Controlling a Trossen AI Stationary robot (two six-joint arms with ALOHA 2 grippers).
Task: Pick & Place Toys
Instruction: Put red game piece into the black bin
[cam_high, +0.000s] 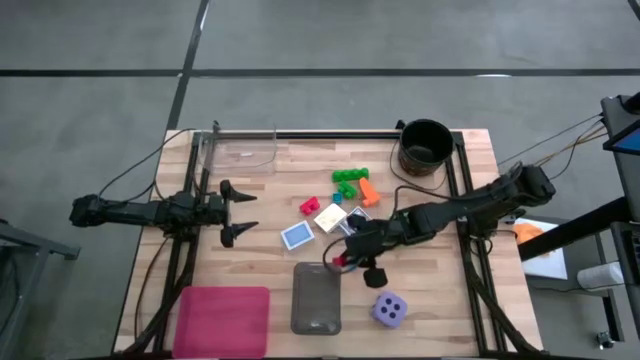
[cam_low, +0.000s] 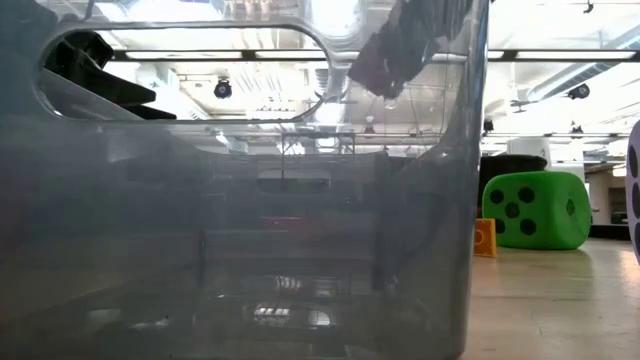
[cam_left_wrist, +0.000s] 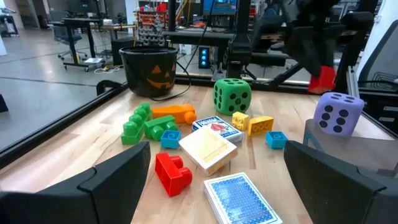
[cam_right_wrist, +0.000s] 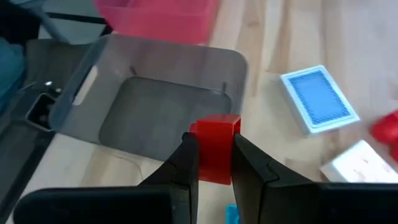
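I am holding a red block (cam_right_wrist: 215, 149) pinched tightly in my right gripper (cam_right_wrist: 214, 163) just beside the grey tray (cam_high: 316, 297), which looks empty, while my left gripper (cam_high: 243, 213) is waiting open and the other toys (cam_left_wrist: 186, 134) are lying on the table (cam_high: 440, 300).

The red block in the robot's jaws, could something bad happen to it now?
Maybe. The right gripper pinches the red block only by its upper part, so it could slip out. The block hangs near the rim of the grey tray, not over its middle, so a drop now might bounce off onto the table. The purple die sits close by, and the arm could bump it.
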